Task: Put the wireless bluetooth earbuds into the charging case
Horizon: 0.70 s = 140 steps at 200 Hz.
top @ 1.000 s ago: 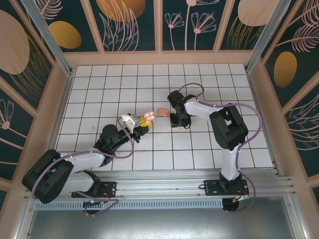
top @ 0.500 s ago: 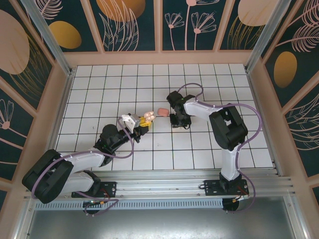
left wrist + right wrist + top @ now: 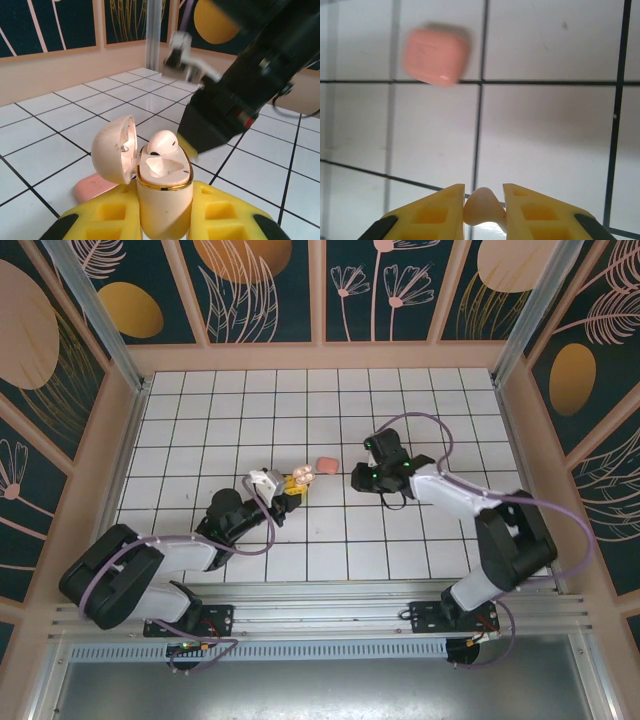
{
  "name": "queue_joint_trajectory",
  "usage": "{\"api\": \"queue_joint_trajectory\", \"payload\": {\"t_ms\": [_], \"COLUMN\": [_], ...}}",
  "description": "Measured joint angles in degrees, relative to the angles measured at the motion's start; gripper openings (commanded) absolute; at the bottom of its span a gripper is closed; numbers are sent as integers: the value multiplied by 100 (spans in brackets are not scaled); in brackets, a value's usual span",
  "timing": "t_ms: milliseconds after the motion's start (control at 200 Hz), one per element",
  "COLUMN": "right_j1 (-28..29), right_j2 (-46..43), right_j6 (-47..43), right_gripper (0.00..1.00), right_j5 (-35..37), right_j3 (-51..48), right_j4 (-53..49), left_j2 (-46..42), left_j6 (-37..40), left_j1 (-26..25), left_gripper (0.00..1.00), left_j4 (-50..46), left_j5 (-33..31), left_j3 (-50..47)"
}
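Left gripper [image 3: 165, 216] clenched on the open charging case [image 3: 163, 172]; right gripper [image 3: 484, 195] clenched on a loose earbud [image 3: 482, 207].
The case stood upright between the left gripper's yellow fingers, near the middle of the tiled surface [image 3: 200, 420], with its lid swung aside and a seated earbud [image 3: 161, 142] in one well. The right gripper sat near the case, apart from it. A salmon-pink block [image 3: 436, 56] lay on the tiles just beyond, blurred. The fingers hid the case's lower half, the second well was hard to make out, and the loose earbud was largely covered.
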Motion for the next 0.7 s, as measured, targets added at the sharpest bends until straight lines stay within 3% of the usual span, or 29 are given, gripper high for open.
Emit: {"api": "queue_joint_trajectory", "payload": {"t_ms": [405, 701], "right_j1": [-236, 219], "right_j2": [-1895, -2605], "right_j6": [-210, -498], "right_gripper": [23, 23], "right_j5": [-1123, -1335], "right_j3": [-979, -1202], "right_j4": [1882, 2581], "left_j2": [1115, 1298], "left_j6": [186, 835], "left_j1": [-286, -461], "left_gripper": [8, 8], "left_j4": [929, 1255], "left_j5": [496, 699], "left_j3": [636, 664]}}
